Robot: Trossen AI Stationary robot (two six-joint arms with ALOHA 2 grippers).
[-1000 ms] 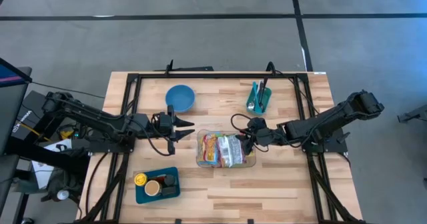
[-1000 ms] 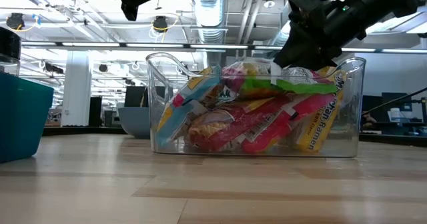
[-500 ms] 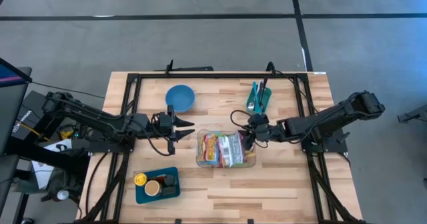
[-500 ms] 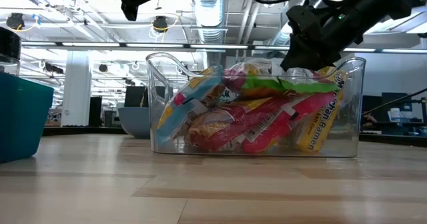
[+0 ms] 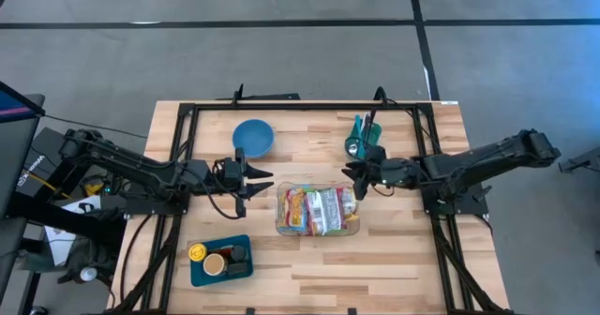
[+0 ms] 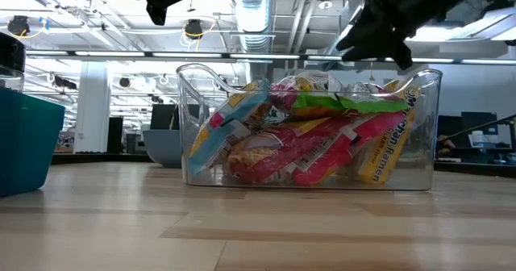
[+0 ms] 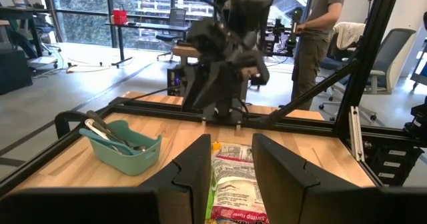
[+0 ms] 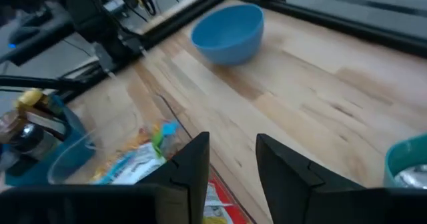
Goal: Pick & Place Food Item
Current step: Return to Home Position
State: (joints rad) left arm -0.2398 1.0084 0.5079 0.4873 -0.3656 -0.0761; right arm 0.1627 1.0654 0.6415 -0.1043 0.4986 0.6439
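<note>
A clear plastic bin [image 5: 281,223] stands mid-table, filled with several bright food packets [image 5: 317,210], which also show in the low view as packets [image 6: 306,142]. My right gripper [image 5: 348,176] hovers above the bin's far right corner, slanting downward. It is open, and the right wrist view shows nothing between the fingers of the gripper [image 8: 232,159]. My left gripper [image 5: 265,180] hangs level just left of the bin, pointing at it. It is open too, and in its own wrist view the gripper [image 7: 231,163] is empty.
A blue bowl [image 5: 253,137] sits far left of the bin. A teal holder [image 5: 361,137] with utensils stands at the far right. A teal tray [image 5: 220,259] with small jars lies at the near left. A black frame [image 5: 281,107] rims the table. A person [image 7: 320,31] stands beyond it.
My right gripper has risen out of the top of the bin and drawn back toward the table's far right, ending above the bin's rim. The packets lie almost as they did. My left arm has kept still.
</note>
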